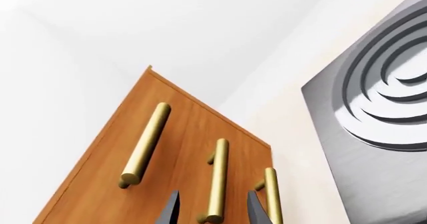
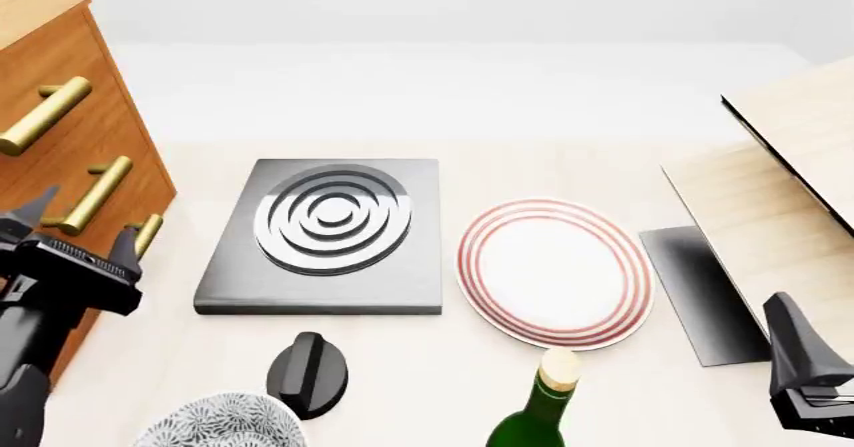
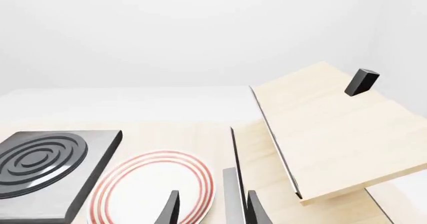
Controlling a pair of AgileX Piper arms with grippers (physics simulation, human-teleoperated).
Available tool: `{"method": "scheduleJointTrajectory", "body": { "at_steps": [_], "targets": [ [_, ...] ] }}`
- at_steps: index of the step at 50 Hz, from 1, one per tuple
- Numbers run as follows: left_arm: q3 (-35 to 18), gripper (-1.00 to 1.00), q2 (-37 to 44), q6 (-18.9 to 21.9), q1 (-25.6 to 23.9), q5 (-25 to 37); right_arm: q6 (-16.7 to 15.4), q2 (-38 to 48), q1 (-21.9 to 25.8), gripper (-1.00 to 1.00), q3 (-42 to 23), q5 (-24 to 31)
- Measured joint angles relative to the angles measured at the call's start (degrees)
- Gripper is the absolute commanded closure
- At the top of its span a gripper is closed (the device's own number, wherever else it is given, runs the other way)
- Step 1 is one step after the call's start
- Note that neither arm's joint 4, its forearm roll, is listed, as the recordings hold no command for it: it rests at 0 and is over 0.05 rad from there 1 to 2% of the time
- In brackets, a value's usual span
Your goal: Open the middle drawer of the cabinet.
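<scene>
Approach step: left gripper (image 1: 212, 211), jaws spread, lines up on middle drawer's handle (image 1: 217, 180) on the cabinet (image 2: 67, 117) at table's left; next close in, pinch, pull; right gripper (image 3: 212, 209) spread, idle.

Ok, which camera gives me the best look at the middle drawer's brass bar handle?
The left wrist view: the middle drawer's brass bar handle runs nearly full length, lined up between the open left tool's fingertips. The front view shows that handle smaller, on the orange-brown wooden cabinet at the frame's left edge. The right wrist view misses it entirely.
</scene>
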Motion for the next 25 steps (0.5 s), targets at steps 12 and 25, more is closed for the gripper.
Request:
{"method": "scheduleJointTrajectory", "body": {
  "at_steps": [12, 25],
  "targets": [
    [-3.11, -1.00, 4.91, -0.69, 1.22, 0.00, 0.00, 0.00, 0.00, -1.00, 0.00, 0.00],
    [-5.37, -1.00, 9.64, -2.47, 2.20, 0.00, 0.00, 0.00, 0.00, -1.00, 0.00, 0.00]
  ]
}}
